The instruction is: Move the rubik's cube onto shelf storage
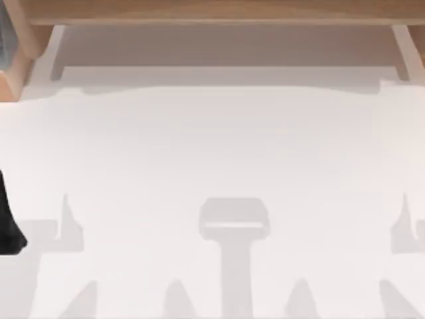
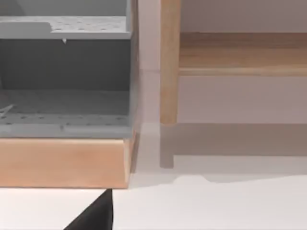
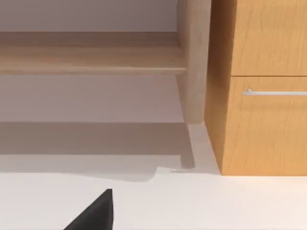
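The shelf storage point(image 1: 219, 12) spans the far edge of the white desk point(image 1: 212, 146) with no rubik's cube on it, so the task seems barely begun, both claws' openings impossible to tell, and the next move must first locate the cube.

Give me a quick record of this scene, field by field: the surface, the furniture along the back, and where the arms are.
surface: white table, bare in the middle
back: long light-brown wooden shelf storage on upright supports
left wrist view: grey perforated two-tier rack on a wooden base, beside a shelf upright
right wrist view: wooden drawer cabinet with a metal handle, beside the other upright
left arm: dark part at the table's left edge
hands: a dark tip at the edge of each wrist view, state cannot be told
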Robot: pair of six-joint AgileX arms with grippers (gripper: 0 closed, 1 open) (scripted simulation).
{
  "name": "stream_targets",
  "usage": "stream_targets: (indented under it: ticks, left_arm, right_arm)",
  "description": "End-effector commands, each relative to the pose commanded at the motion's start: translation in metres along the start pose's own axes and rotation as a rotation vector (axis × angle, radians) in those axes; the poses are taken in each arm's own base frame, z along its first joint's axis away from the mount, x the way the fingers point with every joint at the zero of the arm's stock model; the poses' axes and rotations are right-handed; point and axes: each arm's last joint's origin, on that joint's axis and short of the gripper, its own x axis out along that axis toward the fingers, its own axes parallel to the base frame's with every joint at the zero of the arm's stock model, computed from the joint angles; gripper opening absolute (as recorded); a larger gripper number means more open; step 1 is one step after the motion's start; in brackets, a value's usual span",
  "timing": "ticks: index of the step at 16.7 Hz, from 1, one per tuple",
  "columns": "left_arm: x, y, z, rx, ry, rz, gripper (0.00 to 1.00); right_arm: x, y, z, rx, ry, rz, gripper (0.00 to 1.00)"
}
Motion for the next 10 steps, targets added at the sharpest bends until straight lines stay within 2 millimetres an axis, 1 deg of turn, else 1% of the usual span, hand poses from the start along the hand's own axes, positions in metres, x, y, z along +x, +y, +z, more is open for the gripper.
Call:
stream_targets:
  ticks: [2,4,7,10]
  left_arm:
    - [0.000,0.000,0.000,0.000,0.000,0.000,1.00]
    - [0.000,0.000,0.000,0.000,0.000,0.000,1.00]
    - [0.000,0.000,0.000,0.000,0.000,0.000,1.00]
    - [0.000,0.000,0.000,0.000,0.000,0.000,1.00]
  right_arm:
    - [0.000,0.000,0.000,0.000,0.000,0.000,1.00]
    - [0.000,-0.001,0.008,-0.027,-0.019,-0.006,1.00]
    - [0.005,-0.004,0.035,-0.135,-0.064,-0.023,1.00]
    - [0.023,-0.010,0.068,-0.306,-0.088,-0.039,1.00]
